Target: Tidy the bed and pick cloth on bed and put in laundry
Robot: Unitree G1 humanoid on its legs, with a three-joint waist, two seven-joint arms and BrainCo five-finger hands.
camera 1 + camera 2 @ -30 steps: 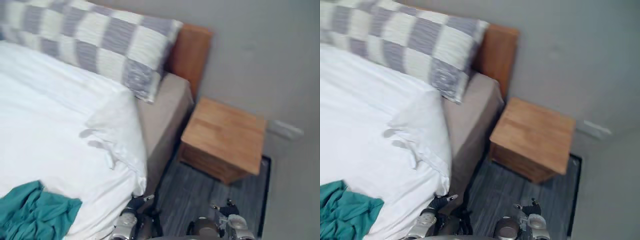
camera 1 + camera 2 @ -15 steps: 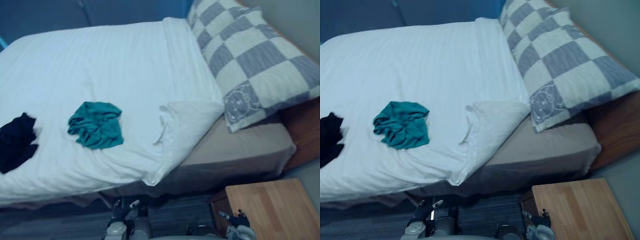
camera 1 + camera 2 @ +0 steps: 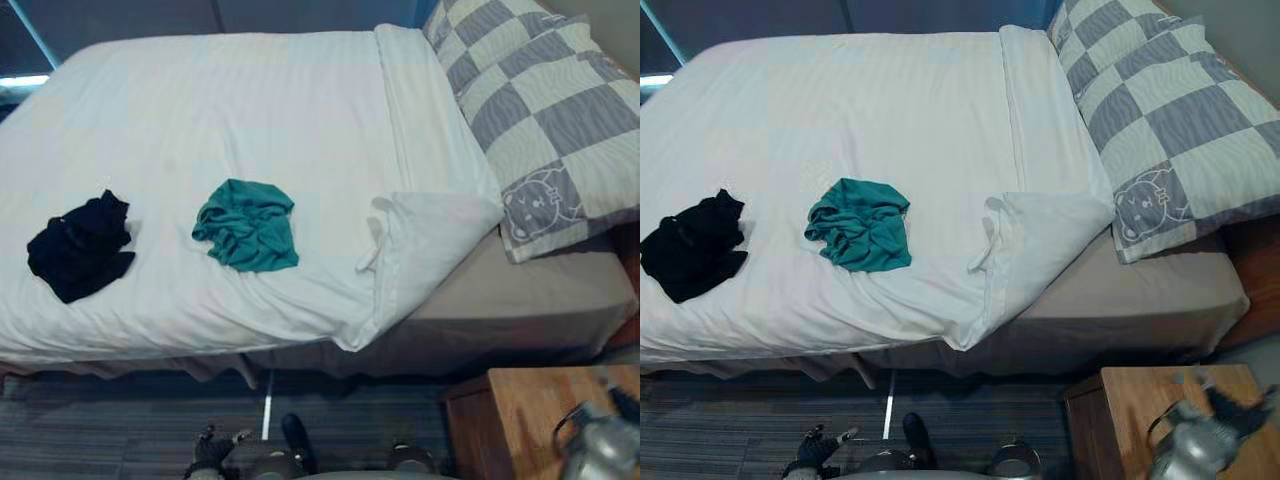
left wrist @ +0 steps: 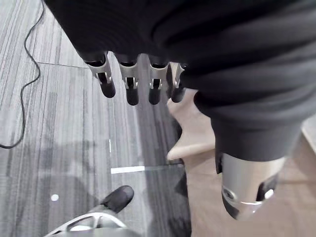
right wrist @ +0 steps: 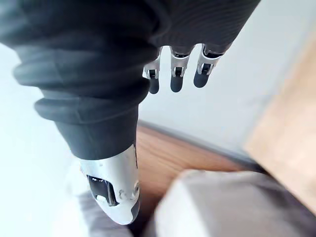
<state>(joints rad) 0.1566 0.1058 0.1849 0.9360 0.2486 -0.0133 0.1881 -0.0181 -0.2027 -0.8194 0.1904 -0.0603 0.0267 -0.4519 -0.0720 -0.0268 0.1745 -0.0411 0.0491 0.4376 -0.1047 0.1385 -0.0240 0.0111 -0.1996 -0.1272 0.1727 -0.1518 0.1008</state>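
Progress: early, by judgement; nothing picked up, bed (image 3: 480,345) not yet tidied.
Teal cloth (image 3: 247,225): crumpled on the white duvet (image 3: 250,100), near the middle of the bed, touched by no robot hand.
Black cloth (image 3: 78,247): also on the duvet, at 9 o'clock from the teal cloth, well apart from it, near the bed's front edge.
Duvet corner (image 3: 435,225): turned back at 3 o'clock from the teal cloth, leaving the beige mattress sheet (image 3: 520,300) bare.
Checked pillow (image 3: 545,95): at 2 o'clock, at the head of the bed, one corner over the bare sheet.
Left robot hand (image 4: 129,81): low at 6 o'clock over the grey floor (image 4: 59,138), fingers straight and a little spread, holding nothing.
Right robot hand (image 5: 174,74): at 4 o'clock above the wooden nightstand (image 3: 540,420), fingers straight, empty.
Left to do: both cloths into laundry, duvet corner pulled flat toward the pillow.
In the way: nightstand just beside the right arm; bed edge between both robot hands and the cloths, so probably a step closer or a long reach needed.
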